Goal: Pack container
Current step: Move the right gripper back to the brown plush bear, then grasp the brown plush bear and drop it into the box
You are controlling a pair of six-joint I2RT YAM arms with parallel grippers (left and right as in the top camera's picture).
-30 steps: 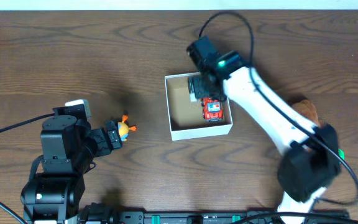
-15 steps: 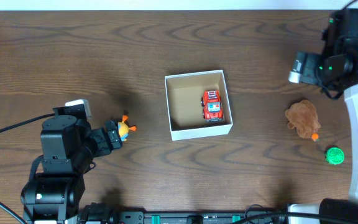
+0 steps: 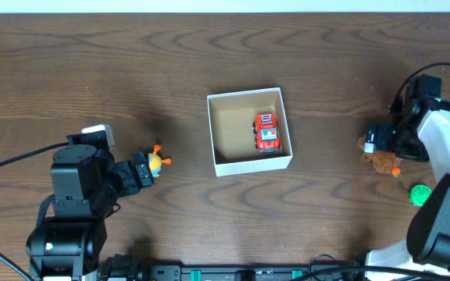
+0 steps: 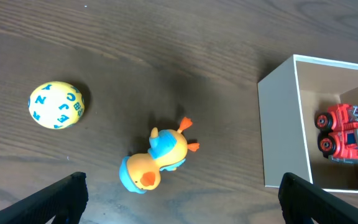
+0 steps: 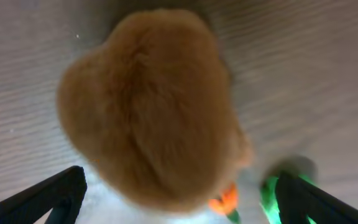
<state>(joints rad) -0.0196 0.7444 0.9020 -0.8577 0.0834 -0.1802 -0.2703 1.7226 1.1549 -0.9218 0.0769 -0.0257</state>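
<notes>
Overhead and wrist views of a dark wood table [image 3: 92, 62]. Well off to one side of the right gripper [image 3: 383, 145], near the table's middle: the container [image 3: 252, 165], a small white cardboard box with a tan inside, open-topped. Inside it, by the wall nearest the right arm, a red toy truck [image 3: 267, 131], no longer under any gripper.

One second ago, right jaws down in the box over the truck. Half a second ago, lifted well clear toward the table's far edge. Now lowered onto a brown plush toy [image 5: 151, 112]. Jaws spread wide, one tip on either side of the plush, not yet pinching it. Close beside one tip, a small green object [image 3: 419, 194], too blurred to name.

No change at the left gripper [image 4: 179, 193]: jaws spread and empty. Between and just ahead of the tips, an orange-and-blue duck toy [image 4: 157, 163]. Farther out to one side, a yellow letter ball [image 4: 56, 105].

Likely meaning: truck packed and let go, plush next to be grasped, other toys not yet packed.
</notes>
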